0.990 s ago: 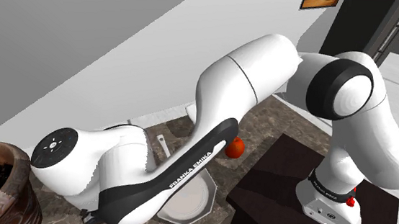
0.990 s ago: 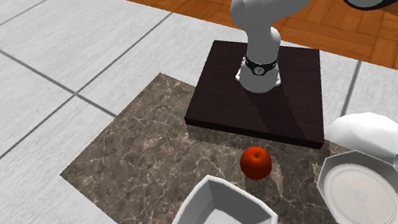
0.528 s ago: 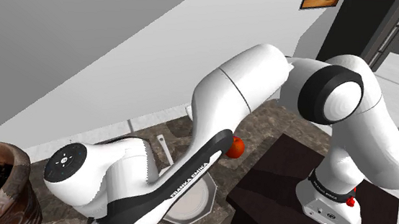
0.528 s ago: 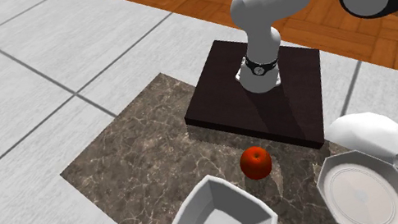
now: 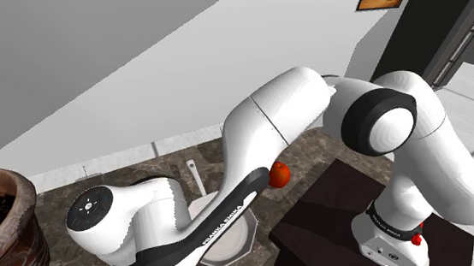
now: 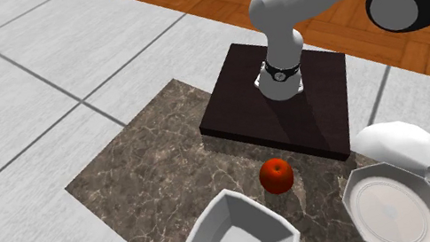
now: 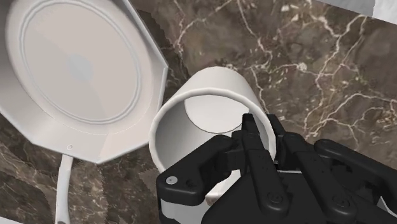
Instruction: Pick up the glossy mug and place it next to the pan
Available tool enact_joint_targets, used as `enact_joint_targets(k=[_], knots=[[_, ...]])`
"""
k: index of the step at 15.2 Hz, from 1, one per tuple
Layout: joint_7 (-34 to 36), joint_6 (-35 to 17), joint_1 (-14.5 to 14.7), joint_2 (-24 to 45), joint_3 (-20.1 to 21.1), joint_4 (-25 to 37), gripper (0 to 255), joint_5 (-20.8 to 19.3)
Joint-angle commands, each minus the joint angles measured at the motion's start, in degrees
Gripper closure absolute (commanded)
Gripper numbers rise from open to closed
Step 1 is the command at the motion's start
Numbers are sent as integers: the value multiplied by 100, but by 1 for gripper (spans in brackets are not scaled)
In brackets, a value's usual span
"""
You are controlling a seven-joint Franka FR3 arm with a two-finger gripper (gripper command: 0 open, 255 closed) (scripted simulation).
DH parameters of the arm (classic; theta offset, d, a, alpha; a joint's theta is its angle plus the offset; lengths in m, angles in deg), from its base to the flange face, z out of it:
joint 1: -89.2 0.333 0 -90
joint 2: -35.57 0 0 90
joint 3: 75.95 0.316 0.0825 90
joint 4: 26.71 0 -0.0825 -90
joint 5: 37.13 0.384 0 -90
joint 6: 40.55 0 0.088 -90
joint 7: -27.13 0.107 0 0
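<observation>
Bearing "FRANKA EMIKA" lettering, the arm (image 5: 270,122) clamps its gripper (image 7: 262,128) on the white mug (image 7: 181,133).

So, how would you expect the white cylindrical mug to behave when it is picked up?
The white cylindrical mug looks rigid, so it probably won't flex. Its smooth wall may be slippery. With the black claw at one side of its rim, it might tilt when lifted.

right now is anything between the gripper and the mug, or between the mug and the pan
Nothing visible does. The gripper sits right at the rim of the white mug, and the white pan lies close beside it on the marble top, nothing between them.
</observation>
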Motion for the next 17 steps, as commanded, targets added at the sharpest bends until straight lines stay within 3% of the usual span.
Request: enact_joint_targets(k=[1, 12, 13, 17], knots=[[32, -106, 19, 94, -31, -11, 255, -39], [66, -228, 47, 238, -75, 9, 255, -88], [66, -228, 47, 238, -75, 9, 0, -88], [66, -228, 47, 238, -75, 9, 0, -88]])
